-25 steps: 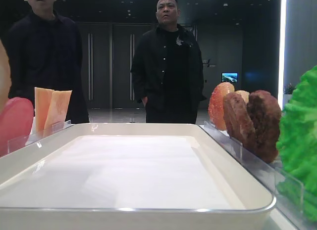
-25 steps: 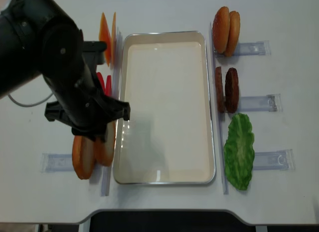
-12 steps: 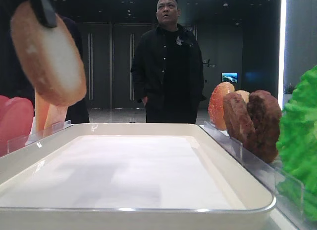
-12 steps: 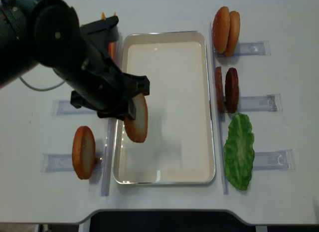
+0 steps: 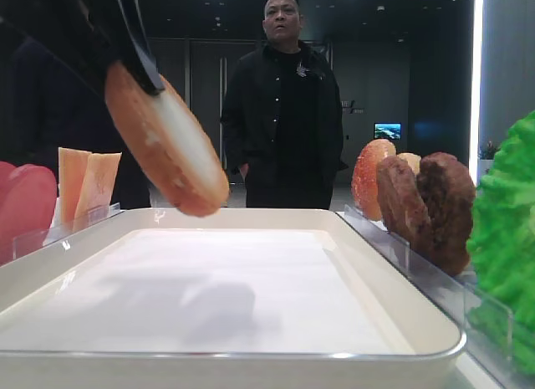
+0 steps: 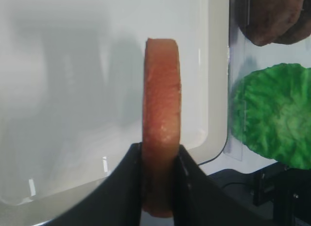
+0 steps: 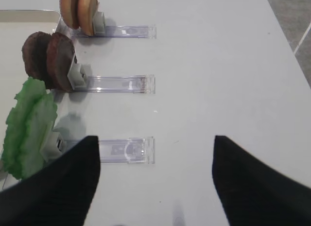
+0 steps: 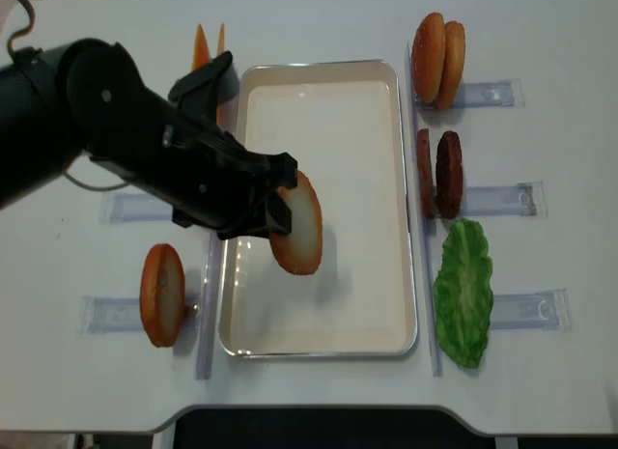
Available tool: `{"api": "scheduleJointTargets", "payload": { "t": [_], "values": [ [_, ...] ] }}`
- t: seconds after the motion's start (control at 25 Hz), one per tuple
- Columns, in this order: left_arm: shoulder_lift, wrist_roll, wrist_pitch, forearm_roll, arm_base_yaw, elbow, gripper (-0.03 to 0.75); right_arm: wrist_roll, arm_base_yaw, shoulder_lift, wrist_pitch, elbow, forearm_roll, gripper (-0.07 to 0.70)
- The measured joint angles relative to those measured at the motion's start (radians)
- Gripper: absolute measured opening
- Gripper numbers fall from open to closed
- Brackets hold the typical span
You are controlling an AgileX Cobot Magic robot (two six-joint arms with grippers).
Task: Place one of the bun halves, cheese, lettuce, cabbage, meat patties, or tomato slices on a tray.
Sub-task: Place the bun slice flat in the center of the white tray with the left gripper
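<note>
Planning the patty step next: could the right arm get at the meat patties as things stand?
Probably yes. The right gripper has its fingers spread open and empty, and the meat patties stand upright in their holder just ahead of it, with lettuce and bun halves beside them, not across the way.

The left gripper [image 8: 275, 200] now carries the bun half [image 8: 297, 224] off its rack, above the tray [image 8: 381, 343].
</note>
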Motion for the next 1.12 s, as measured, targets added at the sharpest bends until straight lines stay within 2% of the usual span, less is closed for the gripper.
{"api": "scheduleJointTargets", "payload": {
  "t": [0.28, 1.12],
  "values": [
    [0.109, 0.218, -0.075, -0.186, 0.000, 0.014, 0.120, 0.000, 0.000, 0.000, 0.000, 0.000, 0.000, 0.469],
    [0.239, 0.371, -0.133, -0.320, 0.009, 0.014, 0.118, 0.000, 0.000, 0.000, 0.000, 0.000, 0.000, 0.469]
  ]
}}
